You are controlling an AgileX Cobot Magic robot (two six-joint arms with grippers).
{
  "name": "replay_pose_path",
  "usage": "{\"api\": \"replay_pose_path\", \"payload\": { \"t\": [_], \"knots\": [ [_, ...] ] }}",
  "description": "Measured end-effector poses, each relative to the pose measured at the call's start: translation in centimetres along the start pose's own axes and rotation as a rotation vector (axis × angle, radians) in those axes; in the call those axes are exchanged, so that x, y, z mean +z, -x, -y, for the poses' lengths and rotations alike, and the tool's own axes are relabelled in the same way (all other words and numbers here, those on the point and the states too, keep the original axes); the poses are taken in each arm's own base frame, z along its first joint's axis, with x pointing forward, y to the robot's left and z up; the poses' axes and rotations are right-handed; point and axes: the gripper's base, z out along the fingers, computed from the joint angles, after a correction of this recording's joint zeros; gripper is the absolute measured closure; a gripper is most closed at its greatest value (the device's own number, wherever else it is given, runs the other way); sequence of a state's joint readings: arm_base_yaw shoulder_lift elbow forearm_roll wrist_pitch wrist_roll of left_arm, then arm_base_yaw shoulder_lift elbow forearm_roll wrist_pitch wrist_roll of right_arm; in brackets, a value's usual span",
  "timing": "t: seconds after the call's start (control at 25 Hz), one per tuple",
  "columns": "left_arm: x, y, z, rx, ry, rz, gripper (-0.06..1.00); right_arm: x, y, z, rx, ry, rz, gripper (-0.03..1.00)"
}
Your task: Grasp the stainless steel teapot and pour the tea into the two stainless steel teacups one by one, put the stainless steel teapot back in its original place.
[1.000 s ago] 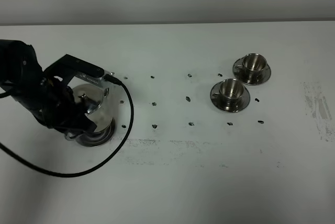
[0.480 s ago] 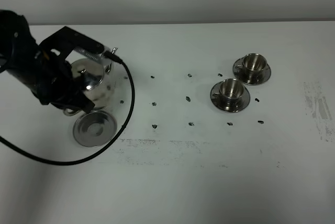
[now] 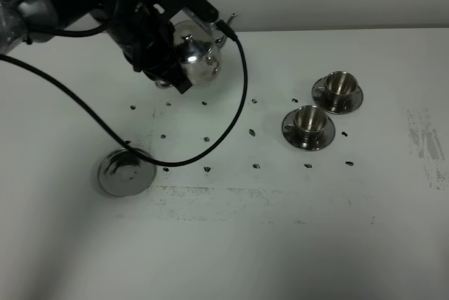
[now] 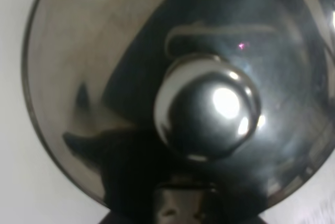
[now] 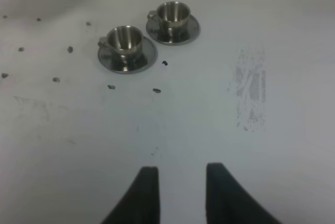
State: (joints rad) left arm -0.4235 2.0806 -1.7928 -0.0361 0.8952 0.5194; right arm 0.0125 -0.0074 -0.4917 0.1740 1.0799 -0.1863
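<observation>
A round steel stand (image 3: pixel 126 174) lies bare on the desk (image 3: pixel 224 244), well apart from the left hand (image 3: pixel 170 70) and nearer the camera than it. This is probably the place the pot must return to. The left hand is clamped on the stainless steel teapot (image 3: pixel 198 58) at its handle side and holds it upright, apparently clear of the desk. The left wrist view is filled by the domed lid and its knob (image 4: pixel 207 111). So the grasp looks done, and the carry to the cups seems under way.

Well to the right of that hand stand the nearer teacup (image 3: pixel 306 121) and the farther teacup (image 3: pixel 339 84), each on its saucer. No tea shows in either, so both pours and the return are left. The right hand (image 5: pixel 180 174) hangs idle, jaws apart on nothing, with the cups ahead of it.
</observation>
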Motion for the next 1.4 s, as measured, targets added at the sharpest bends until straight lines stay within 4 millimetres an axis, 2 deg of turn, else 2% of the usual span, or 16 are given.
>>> {"api": "replay_pose_path", "payload": {
  "t": [0.24,0.56,0.84,0.96,1.16,1.4],
  "knots": [
    [2.9,3.5,0.1,0.118,0.001,0.028,0.77,0.0,0.0,0.0,0.000,0.000,0.000,0.73],
    [5.5,5.4,1.6,0.241,0.019,0.054,0.77,0.0,0.0,0.0,-0.001,0.000,0.000,0.73],
    [5.8,5.9,1.7,0.304,0.073,0.065,0.77,0.0,0.0,0.0,-0.001,0.000,0.000,0.73],
    [5.3,6.5,1.4,0.330,0.097,0.098,0.77,0.0,0.0,0.0,-0.001,0.000,0.000,0.73],
    [5.7,7.5,1.1,0.351,0.121,0.130,0.77,0.0,0.0,0.0,0.000,0.000,0.000,0.73],
    [6.8,9.0,2.5,0.433,0.120,0.145,0.77,0.0,0.0,0.0,0.000,0.000,0.000,0.73]
  ]
}}
